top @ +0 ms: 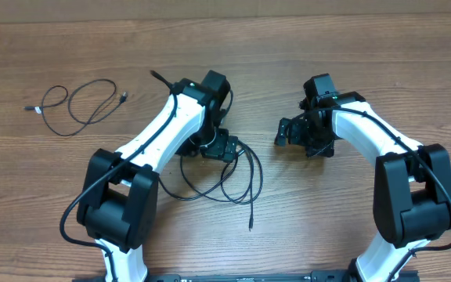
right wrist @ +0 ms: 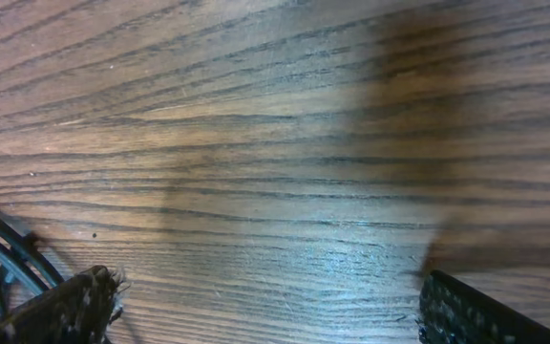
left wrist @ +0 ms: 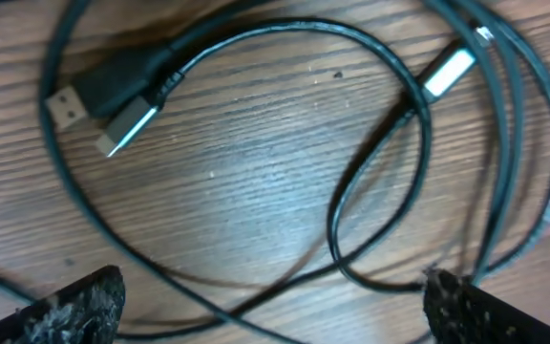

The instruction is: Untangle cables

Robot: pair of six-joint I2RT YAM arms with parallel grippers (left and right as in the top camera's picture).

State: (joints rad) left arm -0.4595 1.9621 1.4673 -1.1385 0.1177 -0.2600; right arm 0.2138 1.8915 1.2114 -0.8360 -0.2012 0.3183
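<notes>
Beneath our left gripper (left wrist: 275, 315), its jaws spread wide and gripping nothing, lie the tangled cables (left wrist: 141, 67): black loops with silver plugs (left wrist: 450, 72) on the wooden table (left wrist: 256, 172). Our right gripper (right wrist: 265, 311) also stands open, over wood grain, with cable loops at its left edge. One separate cable (top: 77, 106) lies well apart, far left.
</notes>
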